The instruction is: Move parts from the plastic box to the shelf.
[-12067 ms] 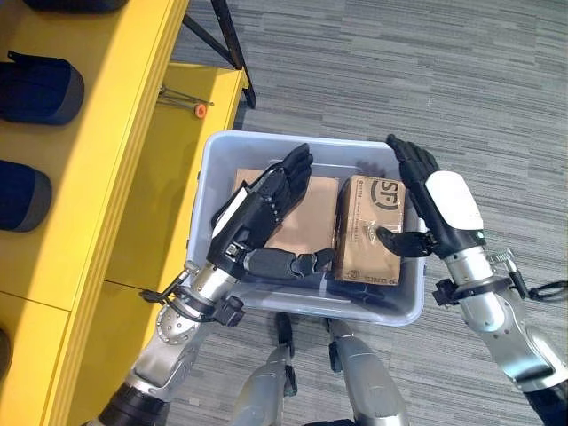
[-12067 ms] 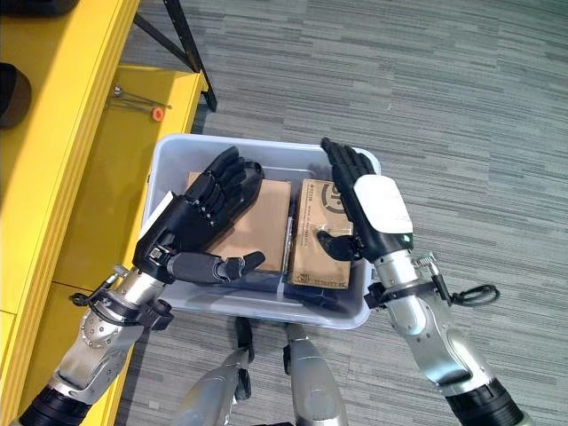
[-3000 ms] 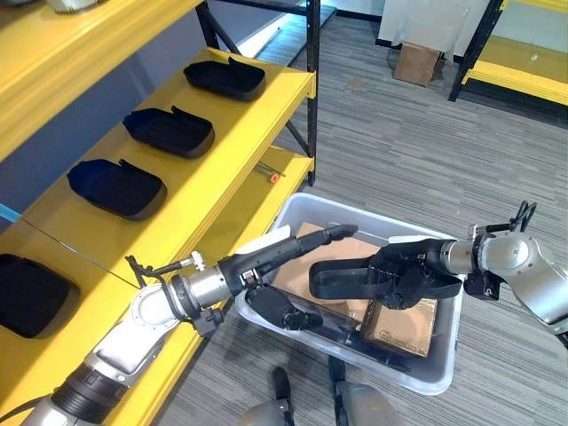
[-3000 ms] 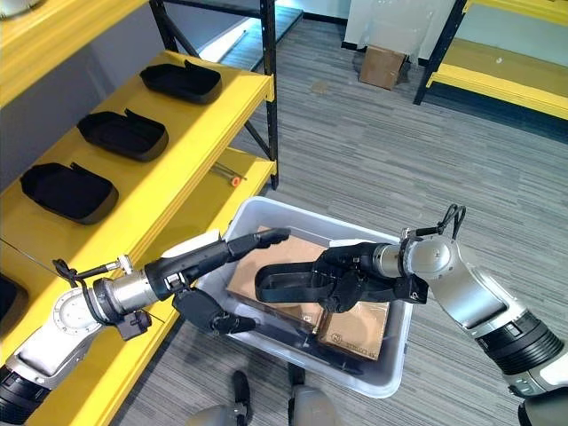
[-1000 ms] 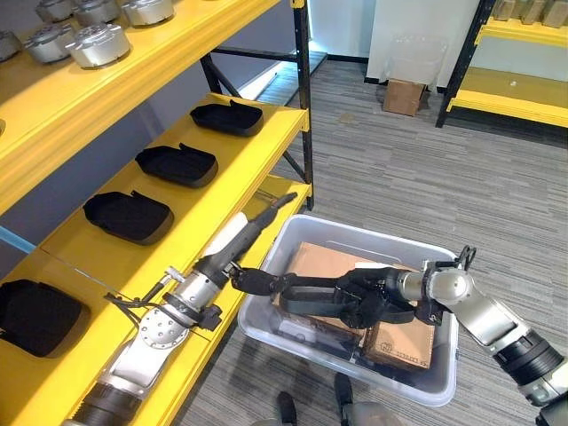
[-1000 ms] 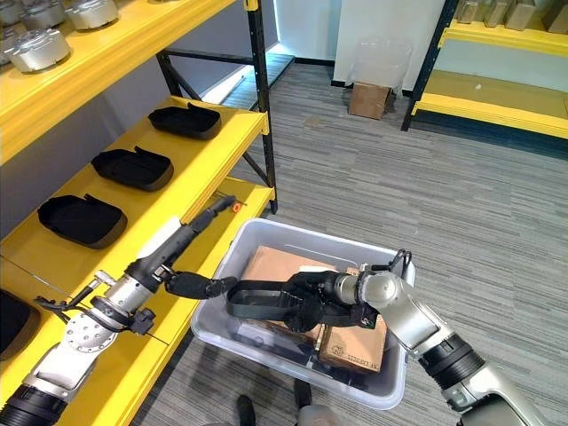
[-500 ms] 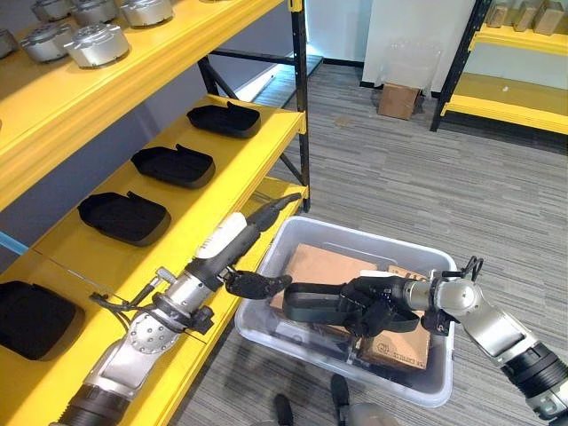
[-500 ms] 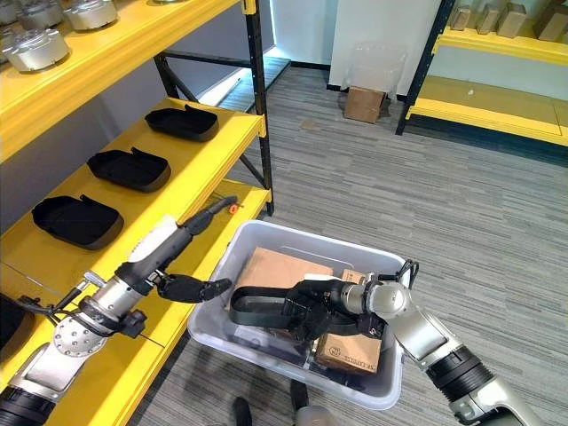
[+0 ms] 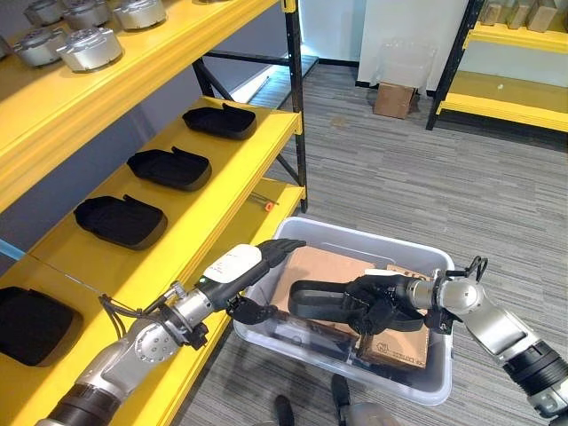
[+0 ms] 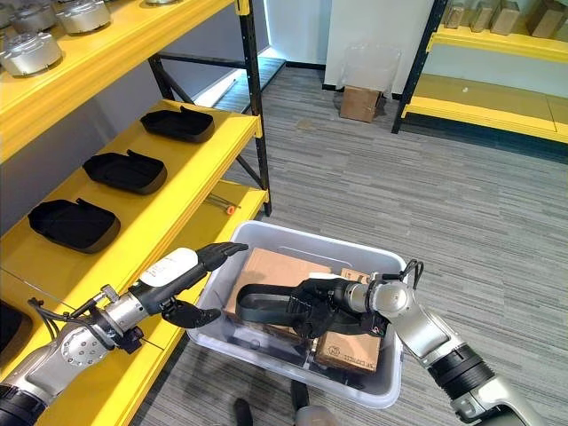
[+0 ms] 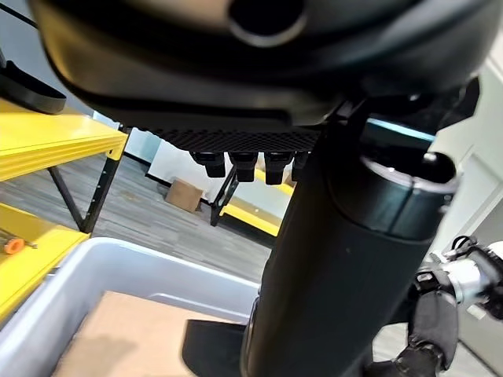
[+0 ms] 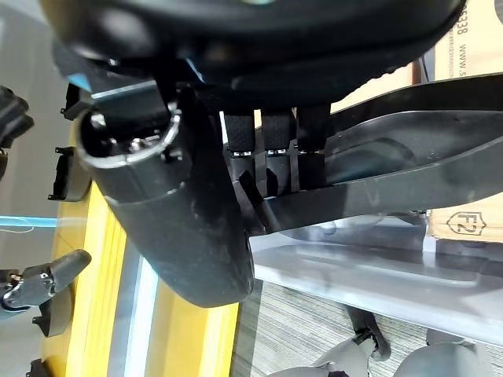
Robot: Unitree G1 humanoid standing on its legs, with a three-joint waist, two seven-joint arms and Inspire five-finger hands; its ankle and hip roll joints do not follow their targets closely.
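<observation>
- The right hand is over the plastic box, fingers curled round a black tray-shaped part and gripping it at its right end
- The part sticks out flat from that hand toward the robot's left, hanging above the cardboard boxes that lie inside the plastic box; its free end sits over the larger brown box
- In the right wrist view the fingers wrap over the rim of the black part, with the clear wall of the plastic box showing just past it
- The left hand hovers at the plastic box's left rim, fingers stretched straight and pointing across the box toward the part, thumb tucked below; it holds nothing
- The left fingertips are near the part's free end but apart from it
- A smaller printed carton lies in the right half of the plastic box, partly under the right hand
- The yellow shelf runs along the robot's left, just beside the plastic box
- Three more black trays sit in a row on the shelf's middle level, and a fourth dark one at the near end
- Round metal parts stand on the top level
- A small orange-tipped item lies on the lowest level, near the box's far left corner
</observation>
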